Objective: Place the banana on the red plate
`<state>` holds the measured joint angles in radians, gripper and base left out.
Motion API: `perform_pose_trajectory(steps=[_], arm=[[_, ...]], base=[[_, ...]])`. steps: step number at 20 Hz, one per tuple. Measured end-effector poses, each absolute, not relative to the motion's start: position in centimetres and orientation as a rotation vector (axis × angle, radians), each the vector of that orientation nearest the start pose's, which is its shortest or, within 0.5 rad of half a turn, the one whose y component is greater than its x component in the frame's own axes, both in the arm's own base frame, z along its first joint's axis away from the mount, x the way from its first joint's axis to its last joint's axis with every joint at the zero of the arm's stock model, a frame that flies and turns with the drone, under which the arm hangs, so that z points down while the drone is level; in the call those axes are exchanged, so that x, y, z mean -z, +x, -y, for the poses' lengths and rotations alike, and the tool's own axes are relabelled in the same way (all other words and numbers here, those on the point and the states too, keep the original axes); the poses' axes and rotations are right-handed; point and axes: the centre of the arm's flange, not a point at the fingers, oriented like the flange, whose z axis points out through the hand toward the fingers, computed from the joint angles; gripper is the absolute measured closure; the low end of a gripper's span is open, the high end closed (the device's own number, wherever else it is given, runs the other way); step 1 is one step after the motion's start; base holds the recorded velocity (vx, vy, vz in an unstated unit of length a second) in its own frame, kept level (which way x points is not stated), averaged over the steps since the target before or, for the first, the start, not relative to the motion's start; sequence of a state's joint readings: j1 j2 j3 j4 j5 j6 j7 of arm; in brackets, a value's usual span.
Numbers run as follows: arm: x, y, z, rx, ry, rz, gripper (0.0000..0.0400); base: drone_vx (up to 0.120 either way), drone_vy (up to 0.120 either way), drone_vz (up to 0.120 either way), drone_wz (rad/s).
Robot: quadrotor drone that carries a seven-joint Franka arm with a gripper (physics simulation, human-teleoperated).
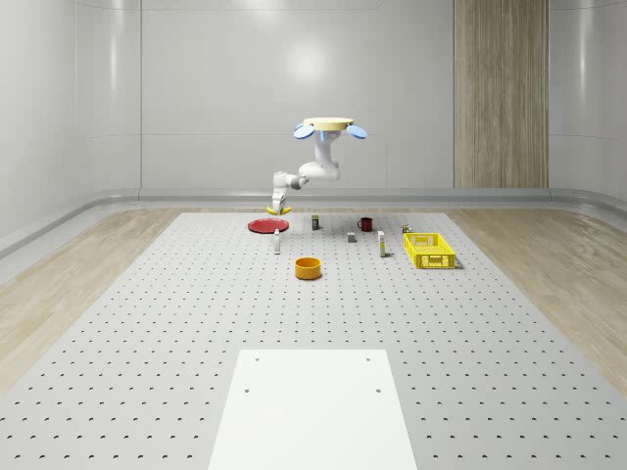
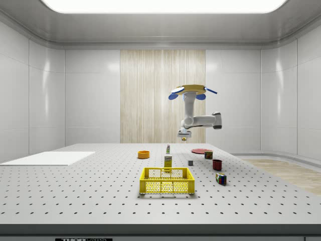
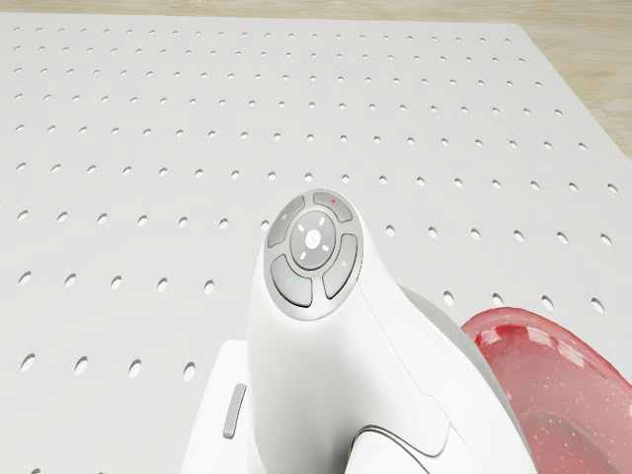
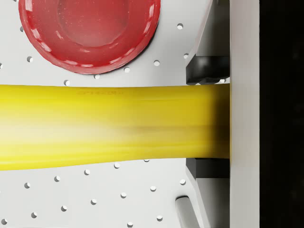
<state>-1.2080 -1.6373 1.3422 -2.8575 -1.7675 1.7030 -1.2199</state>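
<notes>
The red plate (image 1: 266, 226) lies near the bench's (image 1: 147, 323) far edge, towards its left side. The gripper (image 1: 277, 205) hangs in the air just beside and above the plate, fingers (image 4: 206, 70) clamped across the banana (image 4: 109, 126), which is clear of the bench. The drone (image 1: 329, 125) hovers above the far edge.

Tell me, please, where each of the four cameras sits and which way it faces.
Whole-scene view: off the robot, high, facing the far wall; the drone hovers beside the red plate.
Side view: low at the table's side; drone, arm, yellow basket.
Drone view: on the drone's body, facing forward and down; the white arm shows.
Wrist view: along the gripper, shut on the banana.
Shared: all four views show the red plate.
</notes>
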Motion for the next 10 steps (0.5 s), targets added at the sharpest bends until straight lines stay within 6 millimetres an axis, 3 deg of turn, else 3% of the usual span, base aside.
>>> perform_pose_trajectory(steps=[10], arm=[[-50.25,30.68,0.18,2.449,0.008,-0.008,0.0207]], base=[[0.000,0.000,0.000,-0.300]])
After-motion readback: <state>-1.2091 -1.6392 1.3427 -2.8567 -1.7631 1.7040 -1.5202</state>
